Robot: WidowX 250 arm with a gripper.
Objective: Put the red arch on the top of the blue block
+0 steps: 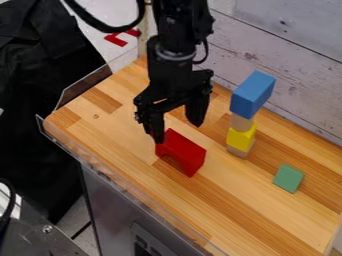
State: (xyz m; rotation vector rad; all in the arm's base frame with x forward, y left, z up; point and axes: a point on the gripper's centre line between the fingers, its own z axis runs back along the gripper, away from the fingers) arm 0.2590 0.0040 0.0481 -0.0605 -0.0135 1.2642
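Red arch [186, 150], one, near two parted fingers [197, 109], one blue block [252, 95] atop three others [241, 139].

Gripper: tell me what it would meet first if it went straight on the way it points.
Pointing down, the gripper would probably meet the red arch first, near its upper-left end, though this single slanted view leaves depth unclear.

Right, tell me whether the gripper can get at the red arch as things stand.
Probably yes: the open gripper hangs close by the red arch, nothing visible between them, and the block stack stands off aside.
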